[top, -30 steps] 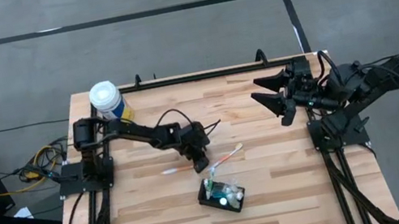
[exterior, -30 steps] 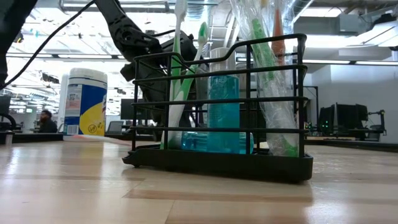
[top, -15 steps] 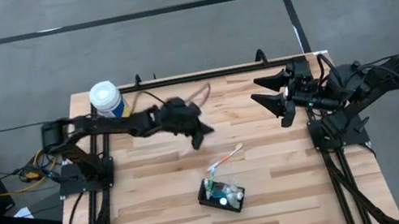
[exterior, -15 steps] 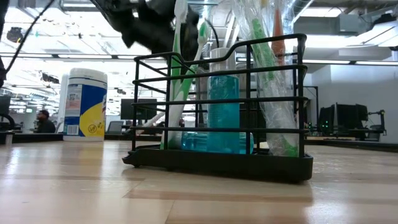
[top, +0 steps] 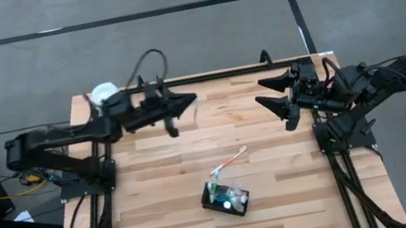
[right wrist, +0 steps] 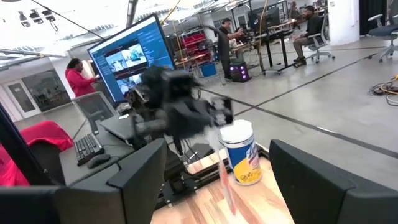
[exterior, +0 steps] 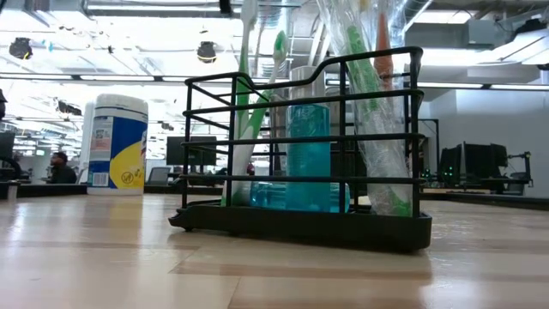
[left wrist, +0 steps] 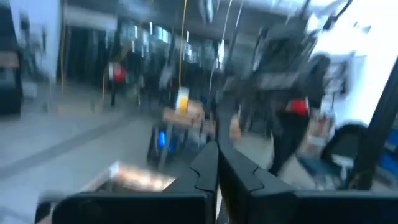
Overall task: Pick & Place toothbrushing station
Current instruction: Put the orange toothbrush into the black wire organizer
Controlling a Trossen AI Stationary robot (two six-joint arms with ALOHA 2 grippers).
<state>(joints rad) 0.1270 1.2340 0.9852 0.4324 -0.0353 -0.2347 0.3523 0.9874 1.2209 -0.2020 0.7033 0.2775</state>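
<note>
The toothbrushing station [top: 226, 199] is a black wire holder standing on the table near its front middle. It fills the low view [exterior: 304, 146] and holds upright toothbrushes and a blue bottle. One more toothbrush [top: 232, 159] slants out from it toward the far right. My left gripper [top: 189, 100] is raised over the middle of the table, to the right of the white-lidded canister [top: 106, 97]. It is shut [left wrist: 217, 155], with a pale thin toothbrush [right wrist: 225, 177] below it. My right gripper [top: 270, 92] is open and empty over the far right. My left gripper is shut on a pale thin toothbrush [right wrist: 224, 163], which hangs below the fingers, clear of the table. Blur hides the place of contact, so I cannot tell which part it has. The fingers lie about level and point toward the table's right side.
The canister with a blue-yellow label [exterior: 116, 142] stands at the far left corner of the wooden table [top: 301, 197]. Beyond the table the wrist views show a room with desks, screens and people.
My left gripper has risen from the table beside the station and stayed over the middle of the table, turning to point level toward the right. The pale toothbrush that lay on the table to its left is gone from there.
</note>
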